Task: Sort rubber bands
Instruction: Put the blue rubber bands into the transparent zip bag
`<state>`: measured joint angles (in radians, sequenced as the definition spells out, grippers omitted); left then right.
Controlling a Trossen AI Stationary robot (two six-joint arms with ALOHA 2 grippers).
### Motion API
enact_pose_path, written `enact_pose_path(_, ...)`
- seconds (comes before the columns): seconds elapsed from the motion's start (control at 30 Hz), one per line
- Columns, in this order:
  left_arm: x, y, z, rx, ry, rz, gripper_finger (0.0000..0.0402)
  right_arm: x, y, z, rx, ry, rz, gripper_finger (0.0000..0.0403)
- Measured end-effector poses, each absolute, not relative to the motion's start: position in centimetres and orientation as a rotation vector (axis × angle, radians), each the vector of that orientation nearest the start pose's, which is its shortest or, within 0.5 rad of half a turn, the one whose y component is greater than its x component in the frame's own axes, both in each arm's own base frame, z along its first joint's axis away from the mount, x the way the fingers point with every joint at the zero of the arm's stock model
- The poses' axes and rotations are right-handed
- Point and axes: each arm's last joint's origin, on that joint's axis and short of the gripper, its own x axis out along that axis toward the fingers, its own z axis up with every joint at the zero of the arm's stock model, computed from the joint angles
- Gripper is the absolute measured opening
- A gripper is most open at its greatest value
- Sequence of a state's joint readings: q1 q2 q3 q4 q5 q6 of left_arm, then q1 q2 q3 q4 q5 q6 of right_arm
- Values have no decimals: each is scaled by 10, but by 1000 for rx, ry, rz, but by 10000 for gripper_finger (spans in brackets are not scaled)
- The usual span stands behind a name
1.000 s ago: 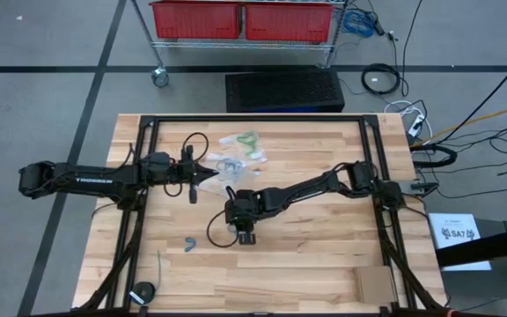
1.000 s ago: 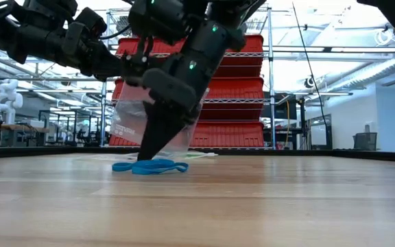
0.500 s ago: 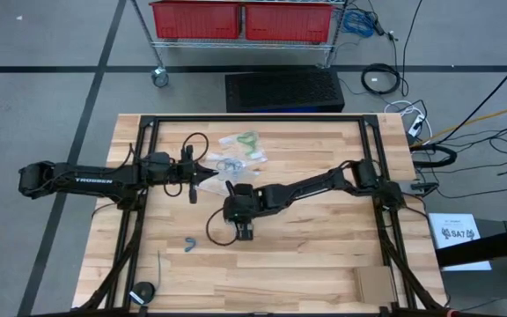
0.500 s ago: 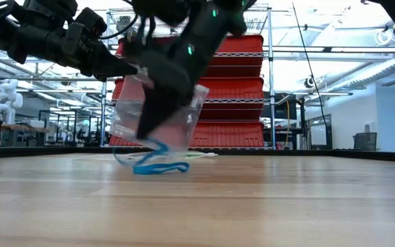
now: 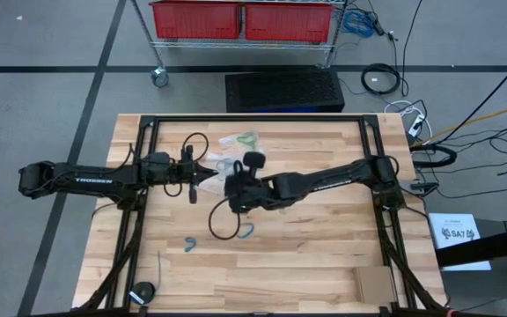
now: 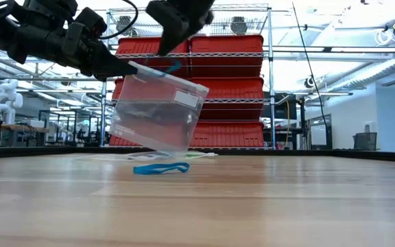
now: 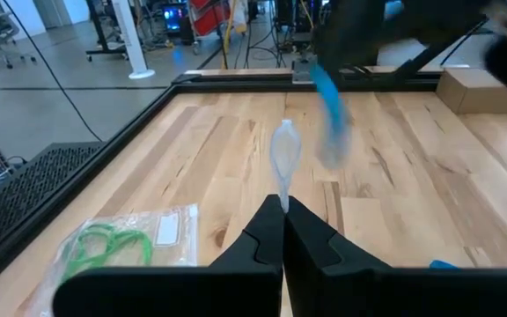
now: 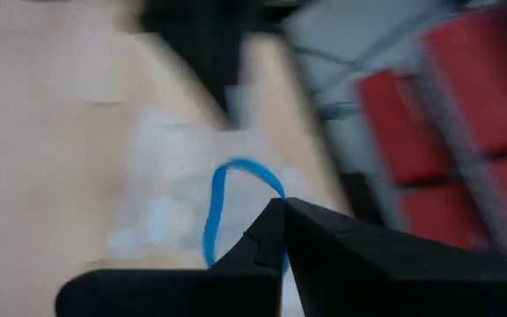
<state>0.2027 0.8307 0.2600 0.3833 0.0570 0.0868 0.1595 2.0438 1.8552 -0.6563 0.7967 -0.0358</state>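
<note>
We see two dark robot arms over a pale wooden desk (image 5: 306, 255). The left pincer (image 7: 282, 204), at about nine o'clock from the desk's centre, is pinched closed on the top edge of a clear plastic bag (image 6: 158, 110), which hangs in the air, soft and crinkled, with a white label. The right pincer (image 8: 282, 208), near the centre and just beside the bag's mouth, is closed on a thin bright blue rubber band (image 8: 220, 207), which dangles as a limp loop.

We judge the step in hand to be dropping this band into the held bag. To do it well, the right pincer should bring the loop squarely above the opening and let go only once the band hangs inside, while the left keeps the edge steady; the mouth looks narrow, so the floppy band could catch on the rim.

More blue bands (image 6: 160, 168) lie on the desk below the bag. A second bag holding green bands (image 7: 104, 244) lies flat at twelve o'clock.
</note>
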Motion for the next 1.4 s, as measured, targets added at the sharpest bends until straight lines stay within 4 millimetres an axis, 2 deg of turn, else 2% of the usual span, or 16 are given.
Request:
enact_pose_path(0.17, 172, 34, 199, 62, 191, 138, 0, 446, 48, 288, -513, 763, -716, 0)
enact_pose_path(0.73, 172, 34, 199, 61, 187, 144, 0, 458, 48, 252, -510, 858, -648, 0)
enact_pose_path(1.07, 172, 34, 199, 62, 184, 143, 0, 463, 28, 245, -362, 905, -501, 0)
enact_pose_path(1.2, 173, 33, 199, 60, 183, 120, 0, 464, 13, 243, -222, 916, -456, 1)
enact_pose_path(1.4, 172, 33, 199, 59, 184, 117, 0, 458, 1, 250, -108, 934, -495, 39)
